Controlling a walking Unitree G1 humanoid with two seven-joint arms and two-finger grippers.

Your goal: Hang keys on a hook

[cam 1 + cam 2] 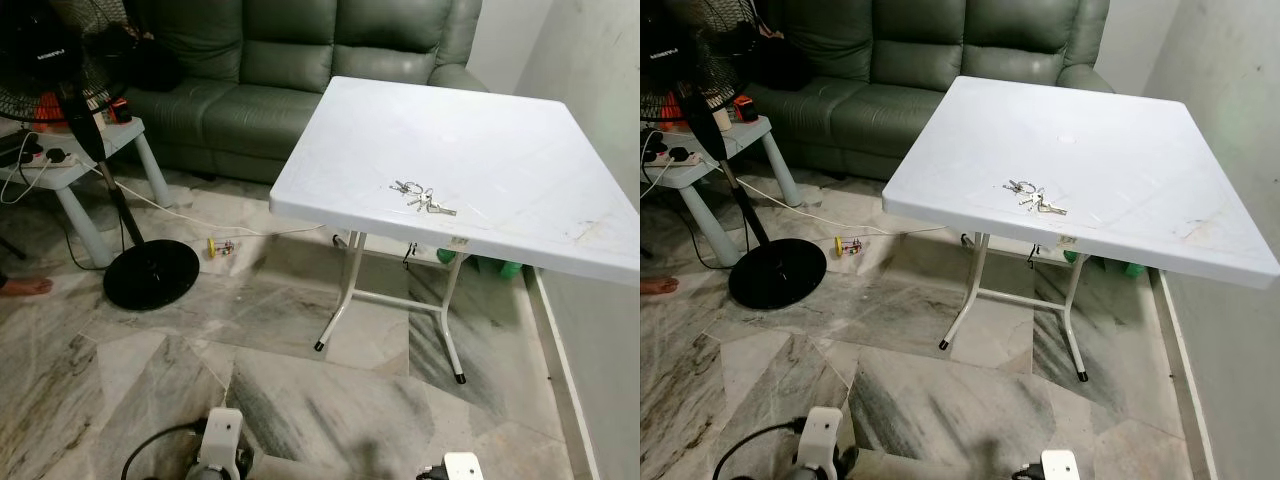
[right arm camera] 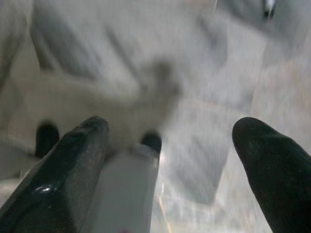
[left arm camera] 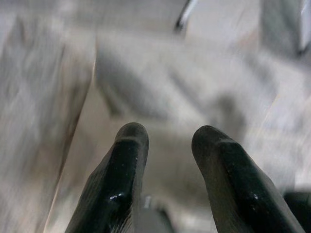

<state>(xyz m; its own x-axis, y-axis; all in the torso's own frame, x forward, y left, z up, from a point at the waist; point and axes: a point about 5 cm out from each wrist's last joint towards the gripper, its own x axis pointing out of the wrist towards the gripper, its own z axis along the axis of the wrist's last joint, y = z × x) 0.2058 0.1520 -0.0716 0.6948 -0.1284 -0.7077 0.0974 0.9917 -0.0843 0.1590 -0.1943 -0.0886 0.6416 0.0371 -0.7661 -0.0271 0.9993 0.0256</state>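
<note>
A small bunch of silver keys (image 1: pixel 422 198) lies on the white plastic folding table (image 1: pixel 520 130), close to its near edge and a little left of the middle. Both arms hang low in front of me, well short of the table; their wrists, left arm (image 1: pixel 222 450) and right arm (image 1: pixel 460 467), show at the lower edge of the eye views. My left gripper (image 3: pixel 167 136) points at the marble floor, its black fingers apart with nothing between them. My right gripper (image 2: pixel 177 128) also faces the floor, its fingers spread wide and holding nothing.
A green sofa (image 1: pixel 260 70) stands behind the table. At the left are a black standing fan (image 1: pixel 150 272), a small white side table (image 1: pixel 75 165) with a power strip, and a person's foot (image 1: pixel 25 287). A cable (image 1: pixel 180 210) and a small toy (image 1: pixel 220 247) lie on the floor. A wall (image 1: pixel 600 350) runs along the right.
</note>
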